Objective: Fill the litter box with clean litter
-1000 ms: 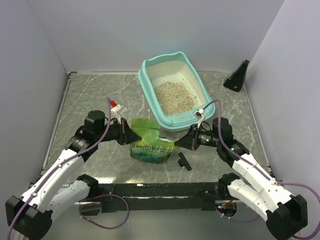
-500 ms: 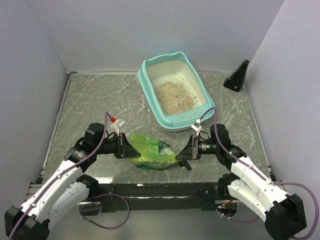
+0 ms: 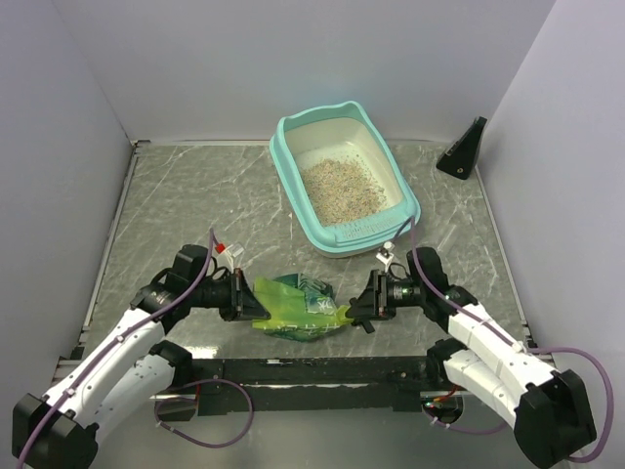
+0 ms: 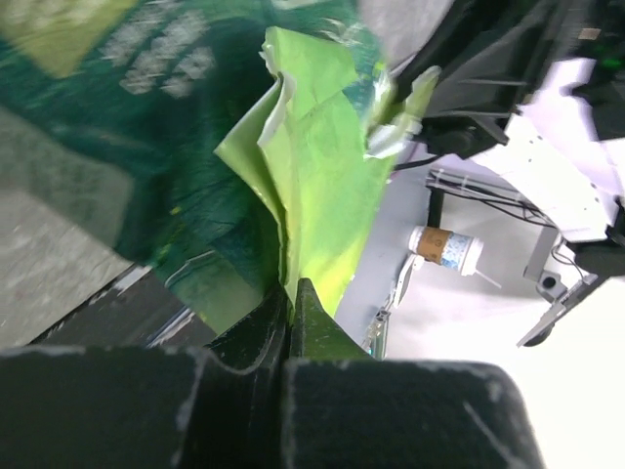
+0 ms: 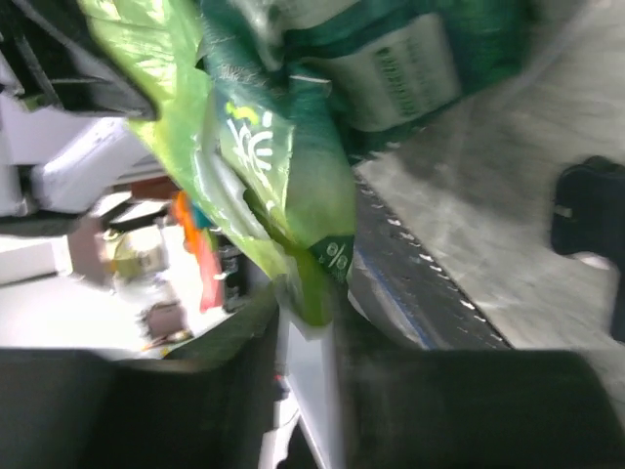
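The litter box (image 3: 290, 176), teal-rimmed with a cream pan, stands at the back centre with a patch of clean litter (image 3: 340, 188) spread inside it. A crumpled green bag (image 3: 298, 305) lies low near the table's front edge, stretched between both grippers. My left gripper (image 3: 256, 302) is shut on the bag's left edge; the wrist view shows the green film (image 4: 312, 166) pinched at the fingertips of the left gripper (image 4: 291, 288). My right gripper (image 3: 354, 308) is at the bag's right corner. Its jaws stand apart, with the bag's corner (image 5: 293, 186) lying loose in the gap of the right gripper (image 5: 305, 313).
A small black T-shaped piece (image 5: 591, 210) lies on the table just beside my right gripper. A black wedge-shaped stand (image 3: 464, 149) leans in the back right corner. White walls close in three sides, and the dark front rail (image 3: 312, 369) runs just below the bag.
Both grippers came down and toward the front edge with the bag, which went from upright to slumped flat. The right jaws, shut on its corner before, have parted.
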Action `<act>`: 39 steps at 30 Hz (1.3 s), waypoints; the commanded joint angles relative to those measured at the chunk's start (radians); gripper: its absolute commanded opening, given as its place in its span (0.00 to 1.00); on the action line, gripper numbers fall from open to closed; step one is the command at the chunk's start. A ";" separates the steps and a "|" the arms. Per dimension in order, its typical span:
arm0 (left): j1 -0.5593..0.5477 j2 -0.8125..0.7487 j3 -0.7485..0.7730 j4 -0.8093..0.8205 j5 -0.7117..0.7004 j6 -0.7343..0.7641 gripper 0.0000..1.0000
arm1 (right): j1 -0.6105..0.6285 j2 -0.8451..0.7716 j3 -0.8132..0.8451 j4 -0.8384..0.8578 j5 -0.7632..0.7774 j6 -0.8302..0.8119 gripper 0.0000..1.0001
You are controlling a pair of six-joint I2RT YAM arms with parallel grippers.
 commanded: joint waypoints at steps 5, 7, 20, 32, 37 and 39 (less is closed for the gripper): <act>0.021 0.033 0.040 -0.124 -0.163 0.063 0.01 | 0.066 -0.077 0.381 -0.324 0.324 -0.382 0.57; 0.021 0.044 0.046 -0.125 -0.171 0.069 0.01 | 0.171 -0.068 0.426 -0.340 0.415 -0.425 0.58; 0.028 0.114 0.100 -0.124 -0.174 0.102 0.01 | 0.744 0.068 0.590 -0.389 0.701 -0.742 0.57; 0.036 0.104 0.095 -0.118 -0.146 0.115 0.01 | 1.098 0.183 0.555 -0.229 1.128 -0.978 0.64; 0.041 0.108 0.098 -0.119 -0.139 0.128 0.01 | 1.135 0.217 0.514 -0.142 1.174 -1.052 0.67; 0.044 0.110 0.100 -0.124 -0.134 0.136 0.01 | 1.137 0.226 0.500 -0.116 1.189 -1.064 0.67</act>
